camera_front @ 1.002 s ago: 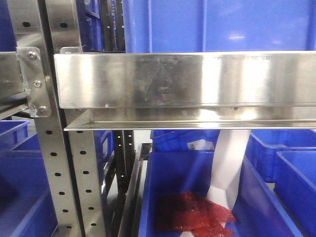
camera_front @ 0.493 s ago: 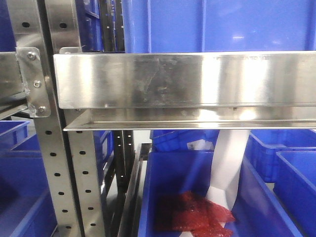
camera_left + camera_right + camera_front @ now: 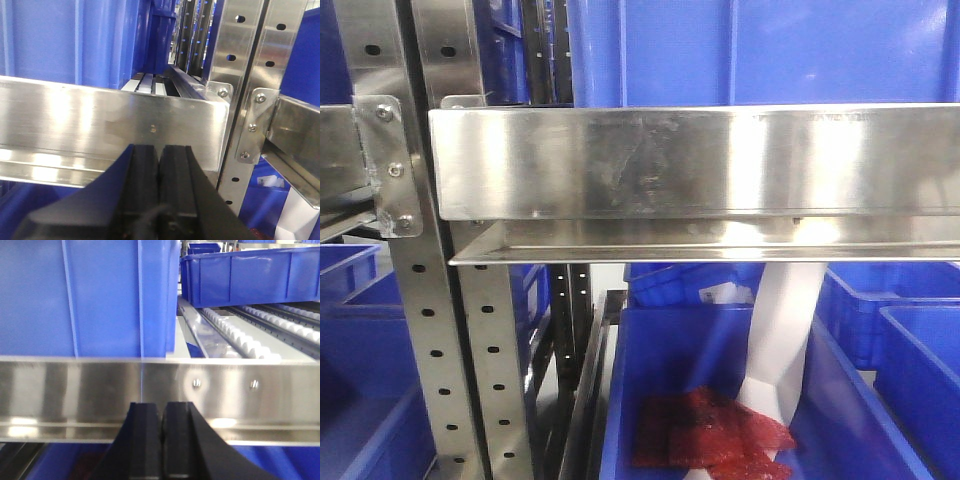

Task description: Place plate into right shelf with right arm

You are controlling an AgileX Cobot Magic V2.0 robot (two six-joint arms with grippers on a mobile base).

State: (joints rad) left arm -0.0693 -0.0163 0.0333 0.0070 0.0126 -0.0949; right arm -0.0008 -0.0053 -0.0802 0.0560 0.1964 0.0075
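Note:
The plate is out of view in every frame. The right shelf fills the views: its broad steel front lip [image 3: 690,160] runs across the front view, with a large blue bin [image 3: 770,50] on it. My right gripper [image 3: 162,405] is shut and empty, its tips close in front of the steel lip [image 3: 75,390], below a blue bin [image 3: 90,295]. My left gripper [image 3: 159,149] is shut and empty, close in front of a steel lip [image 3: 90,125] beside the perforated uprights [image 3: 250,75].
Perforated grey uprights [image 3: 410,300] with a bolted bracket [image 3: 390,165] stand at the left. Below the lip a blue bin [image 3: 700,400] holds a red mesh bag [image 3: 715,440] and a white paper strip [image 3: 782,330]. Roller tracks [image 3: 240,335] and another blue bin [image 3: 250,275] lie beyond.

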